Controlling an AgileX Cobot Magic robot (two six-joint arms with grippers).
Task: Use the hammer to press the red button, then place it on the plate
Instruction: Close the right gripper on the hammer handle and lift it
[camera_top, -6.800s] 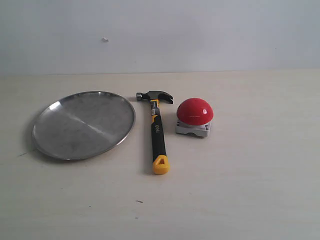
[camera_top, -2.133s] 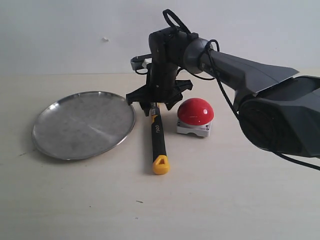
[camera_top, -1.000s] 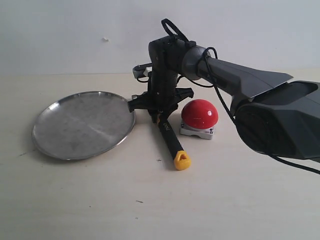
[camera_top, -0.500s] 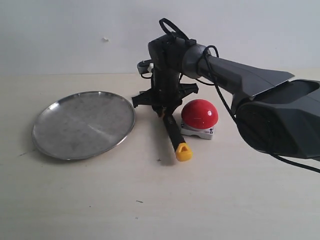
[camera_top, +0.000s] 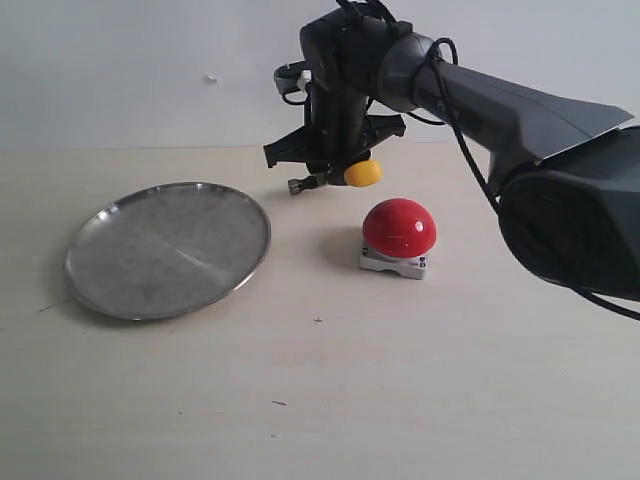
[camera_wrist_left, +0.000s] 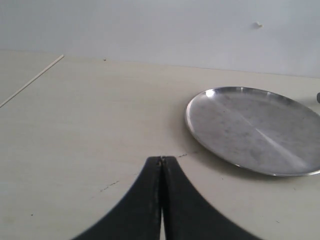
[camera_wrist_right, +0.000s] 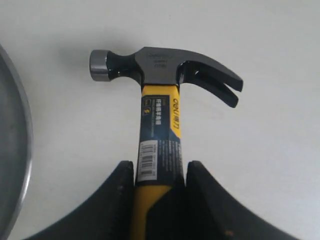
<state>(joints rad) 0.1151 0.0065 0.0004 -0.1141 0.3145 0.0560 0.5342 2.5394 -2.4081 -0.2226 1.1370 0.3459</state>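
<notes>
**Small claw hammer (camera_wrist_right: 159, 115) raised off the table (camera_top: 450, 400)**

Half a second ago its yellow looped end lay low beside the button. Now we see the hammer lifted clear of the pale, matt table, and the right tool (camera_wrist_right: 160, 169) has risen with it. That tool is clenched on the handle, one black finger pressed against each side of the yellow-and-black grip, just below a white barcode label.

From the right wrist view we note the dark steel head, with a round polished striking face on one side and a curved split claw on the other. In the exterior view the arm and tool cover most of the hammer. Only the yellow end and a bit of grey steel show beneath them, up and to the left of the glossy red dome button (camera_top: 399, 226) and not touching it.

The button sits on its square light-grey base on the table. Left of it, well apart, lies the large round silver metal plate (camera_top: 168, 250), shallow, with a bright rim and a dull scratched centre.

The left tool (camera_wrist_left: 161, 162) is clenched, its two black curved fingers meeting edge to edge, with the plate lying beyond them.
</notes>
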